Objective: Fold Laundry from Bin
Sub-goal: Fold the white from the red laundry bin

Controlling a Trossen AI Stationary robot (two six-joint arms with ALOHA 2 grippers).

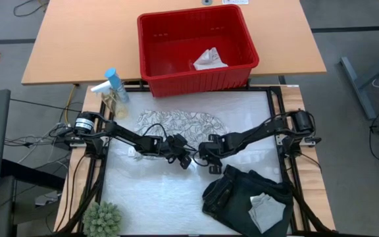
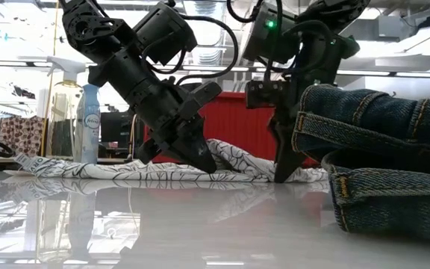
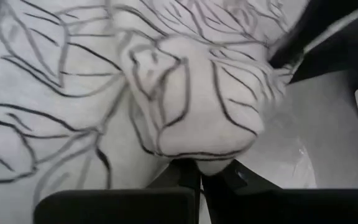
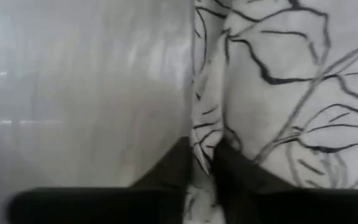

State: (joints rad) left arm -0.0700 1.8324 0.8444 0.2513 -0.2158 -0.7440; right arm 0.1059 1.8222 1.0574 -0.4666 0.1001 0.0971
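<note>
1. Plant (image 1: 102, 218), spiky green, lower left of the high view, at the near edge of the surface (image 1: 156, 191).
2. Dark garment (image 1: 245, 197), lower right of the high view, bunched on the surface; a small whitish cloth (image 1: 268, 209) lies on top of it. In the low view the garment fills the right side as stitched denim folds.
3. Left end effector (image 1: 184, 158), centre of the high view, fingers closed on the near edge of the leaf-patterned cloth (image 1: 176, 123); its wrist view shows a puckered fold of the cloth caught at the fingertips.
4. Right end effector (image 1: 212, 164), just right of the left one, fingers narrow, a fold of the same cloth's edge pinched between them in its wrist view.
5. Leaf-patterned cloth, spread flat across the middle of the surface, beyond both end effectors.
6. Spray bottle (image 1: 114, 85), upper left of the surface, by the bin's corner.
7. Red bin (image 1: 176, 79), top centre, holding one crumpled pale cloth (image 1: 209, 60).
</note>
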